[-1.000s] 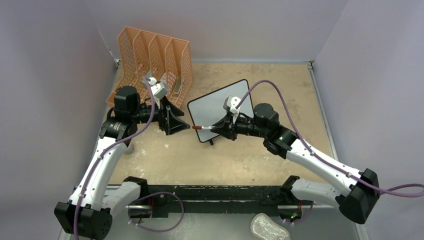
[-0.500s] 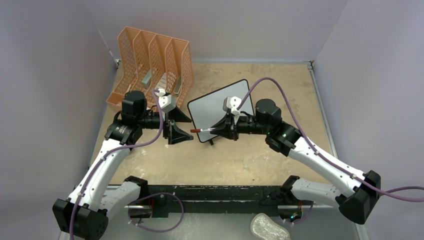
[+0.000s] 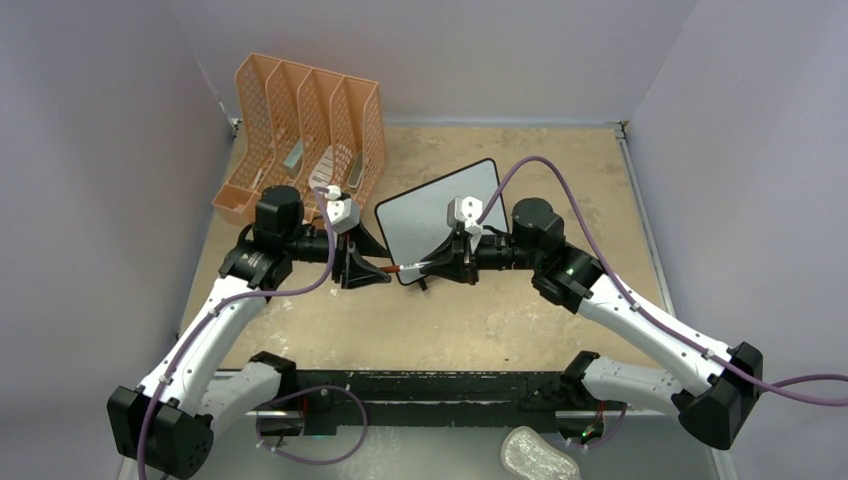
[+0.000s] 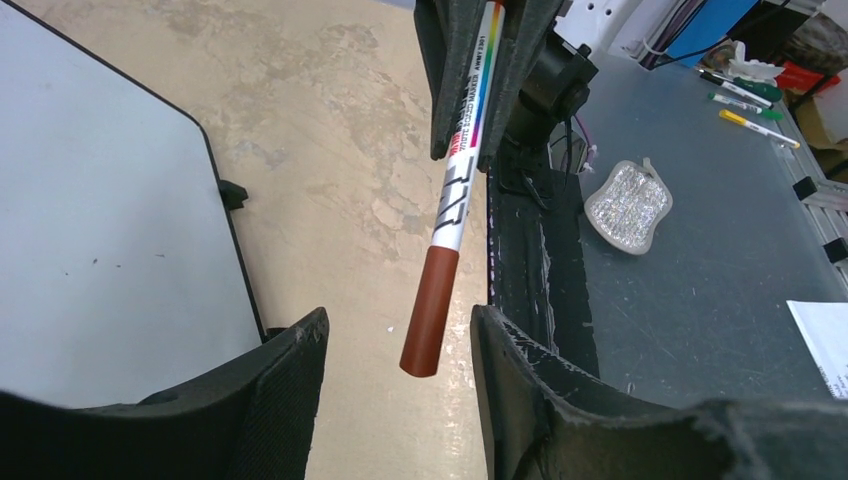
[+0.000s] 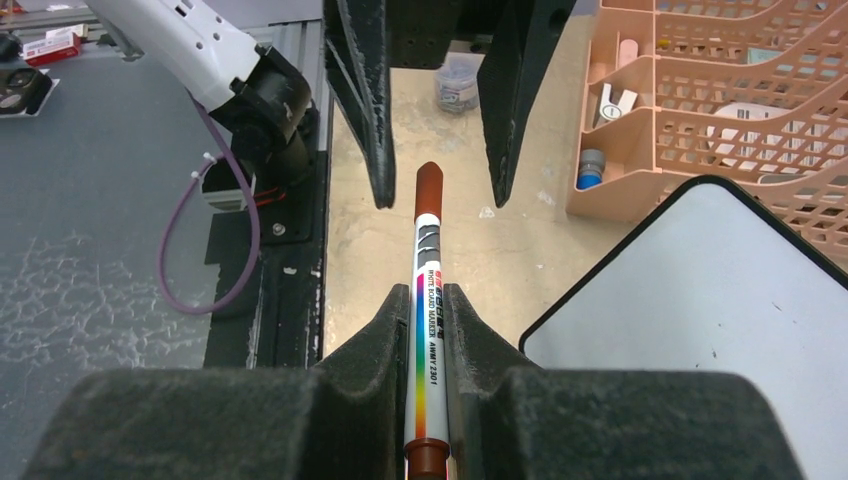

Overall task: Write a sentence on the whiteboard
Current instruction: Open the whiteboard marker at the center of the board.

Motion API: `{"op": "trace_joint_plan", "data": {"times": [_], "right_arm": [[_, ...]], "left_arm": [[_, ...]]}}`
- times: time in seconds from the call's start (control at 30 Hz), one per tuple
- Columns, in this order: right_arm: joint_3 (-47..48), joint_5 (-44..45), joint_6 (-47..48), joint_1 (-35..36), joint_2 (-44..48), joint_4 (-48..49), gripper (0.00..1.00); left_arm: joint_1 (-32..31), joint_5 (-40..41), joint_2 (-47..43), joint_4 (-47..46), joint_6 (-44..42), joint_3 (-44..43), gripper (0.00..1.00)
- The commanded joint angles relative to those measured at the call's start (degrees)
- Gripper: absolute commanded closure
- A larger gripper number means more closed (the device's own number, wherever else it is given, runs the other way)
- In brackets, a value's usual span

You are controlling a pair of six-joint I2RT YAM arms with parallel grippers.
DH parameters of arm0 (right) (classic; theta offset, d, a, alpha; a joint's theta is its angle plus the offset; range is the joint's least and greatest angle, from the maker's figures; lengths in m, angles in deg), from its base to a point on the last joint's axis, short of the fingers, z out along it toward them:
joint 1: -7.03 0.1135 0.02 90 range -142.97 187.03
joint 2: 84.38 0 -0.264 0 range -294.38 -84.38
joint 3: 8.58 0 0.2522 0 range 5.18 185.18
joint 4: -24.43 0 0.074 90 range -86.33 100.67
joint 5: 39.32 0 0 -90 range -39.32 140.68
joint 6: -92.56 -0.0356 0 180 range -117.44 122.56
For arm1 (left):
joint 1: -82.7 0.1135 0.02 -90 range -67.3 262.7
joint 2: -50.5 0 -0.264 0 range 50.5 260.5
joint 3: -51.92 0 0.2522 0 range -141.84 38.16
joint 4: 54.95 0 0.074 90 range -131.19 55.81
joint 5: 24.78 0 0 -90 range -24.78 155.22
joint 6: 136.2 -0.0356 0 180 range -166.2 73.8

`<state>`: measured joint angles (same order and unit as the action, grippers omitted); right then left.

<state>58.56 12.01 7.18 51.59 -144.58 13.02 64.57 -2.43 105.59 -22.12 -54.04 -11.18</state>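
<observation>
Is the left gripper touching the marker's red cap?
Apart. In the left wrist view, a gap shows on each side of the cap, between it and the fingers of the left gripper.

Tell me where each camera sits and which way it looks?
Top view: above and behind, looking down on the tan table; white left arm and right arm show.
Left wrist view: on the left arm, looking past the black left hand at the right hand gripping a brown-capped whiteboard marker.
Right wrist view: on the right arm, looking along that marker toward the left hand and orange perforated file organizer.
Shared: both wrist views show the marker cap between the left hand's fingers.
</observation>
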Motion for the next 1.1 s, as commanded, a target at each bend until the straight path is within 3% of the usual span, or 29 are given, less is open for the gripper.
{"op": "trace_joint_plan", "data": {"times": [0.0, 0.1, 0.3, 0.77, 0.87, 0.97, 1.07], "right_arm": [[2.0, -2.5, -0.3, -0.2, 0.9, 3.2, 1.0], [1.4, -2.7, -1.0, -0.2, 0.7, 4.5, 1.0], [0.3, -3.5, -2.5, -0.2, 0.2, 7.0, 1.0], [0.2, -4.4, -2.0, -0.2, -1.4, 6.2, 1.0], [0.1, -4.5, -2.0, -0.2, -1.6, 6.2, 1.0], [0.1, -4.2, -2.2, -0.2, -1.7, 6.4, 1.0], [-0.2, -4.2, -2.8, -0.2, -1.9, 7.3, 0.92]], "left_arm": [[-1.2, -0.2, 1.8, -2.4, -1.4, -1.3, 0.5], [-2.0, 0.2, 2.5, -2.1, -1.4, -1.6, 0.54], [-2.5, 0.4, 2.1, -2.4, -1.7, -1.6, 0.72], [-2.8, -1.7, 2.7, -4.2, 0.6, -2.2, 0.71], [-2.9, -2.3, 3.1, -4.4, 0.8, -2.6, 0.79], [-3.0, -3.1, 3.5, -4.4, 0.7, -2.9, 0.98], [-3.1, -2.5, 3.7, -4.2, 0.7, -2.8, 1.0]]}}
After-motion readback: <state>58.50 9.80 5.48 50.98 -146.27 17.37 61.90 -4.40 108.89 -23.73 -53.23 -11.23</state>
